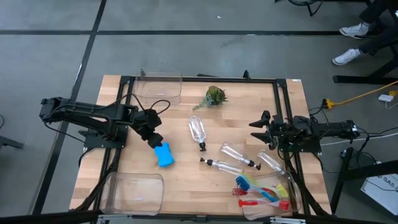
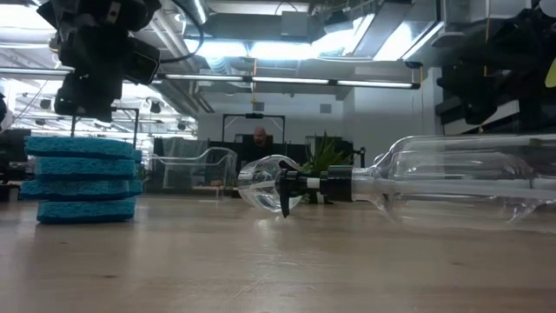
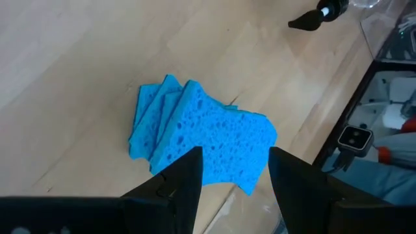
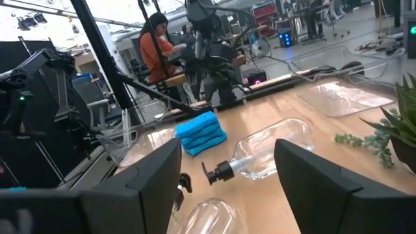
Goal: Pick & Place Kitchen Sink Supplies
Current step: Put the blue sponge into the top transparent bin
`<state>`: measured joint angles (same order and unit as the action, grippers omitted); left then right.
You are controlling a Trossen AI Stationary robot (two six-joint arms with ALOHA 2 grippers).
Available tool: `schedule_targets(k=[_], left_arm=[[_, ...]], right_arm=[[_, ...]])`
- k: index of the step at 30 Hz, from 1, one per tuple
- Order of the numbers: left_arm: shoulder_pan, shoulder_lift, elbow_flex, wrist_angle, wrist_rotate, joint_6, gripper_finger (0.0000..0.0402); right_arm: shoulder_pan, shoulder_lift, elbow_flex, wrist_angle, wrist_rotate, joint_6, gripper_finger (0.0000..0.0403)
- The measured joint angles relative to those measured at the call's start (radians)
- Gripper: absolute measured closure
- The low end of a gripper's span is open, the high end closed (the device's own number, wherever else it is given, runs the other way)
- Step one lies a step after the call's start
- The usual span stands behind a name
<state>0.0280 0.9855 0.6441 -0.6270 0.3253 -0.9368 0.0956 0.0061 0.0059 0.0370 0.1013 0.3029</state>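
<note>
So the sponge is a little blue stack sitting on the table toward its left side, about halfway between the far and near edges. The left gripper hangs right above it, jaws partway apart with nothing between them; in the left wrist view the two fingers frame the sponge from above, and the low view shows a clear gap between gripper and sponge. So it's not touching.

The right gripper is parked over the right edge of the table, about mid-depth, jaws wide and empty, pointing in toward the middle.

Bottles: one lies near the table's center, pump end toward the near edge. Three more lie toward the right: one just nearer than center, one beside it further right, and one close to the right edge, which looks like it's resting against the near-right bin, can't tell for sure. All are on their sides.

The brushes are piled in the clear bin at the near-right corner, red, blue and yellow-green all jumbled together.

Two more clear bins: one at the near-left corner, one at the far edge left of center. A small green plant sits by the far edge around the middle. There's a person in orange in the room behind, seen from the right wrist.
</note>
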Motion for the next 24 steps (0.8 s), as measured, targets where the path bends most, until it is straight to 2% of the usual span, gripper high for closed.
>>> schedule_targets(k=[6,11,16,20,24], left_arm=[[0.0,0.0,0.0,0.0,-0.001,0.082,0.0233],[0.0,0.0,0.0,0.0,-0.027,0.287,0.0233],[0.0,0.0,0.0,-0.006,-0.14,0.462,0.0233],[-0.016,0.022,0.0,-0.005,-0.15,0.607,0.0233],[-0.055,0.066,0.0,0.009,-0.143,0.682,0.0233]], right_arm=[[0.0,0.0,0.0,0.001,0.001,0.005,0.0158],[0.0,0.0,0.0,0.001,0.001,0.007,0.0158],[0.0,0.0,0.0,0.001,0.001,0.007,0.0158],[0.0,0.0,0.0,0.001,0.001,0.007,0.0158],[0.0,0.0,0.001,0.001,0.002,0.007,0.0158]])
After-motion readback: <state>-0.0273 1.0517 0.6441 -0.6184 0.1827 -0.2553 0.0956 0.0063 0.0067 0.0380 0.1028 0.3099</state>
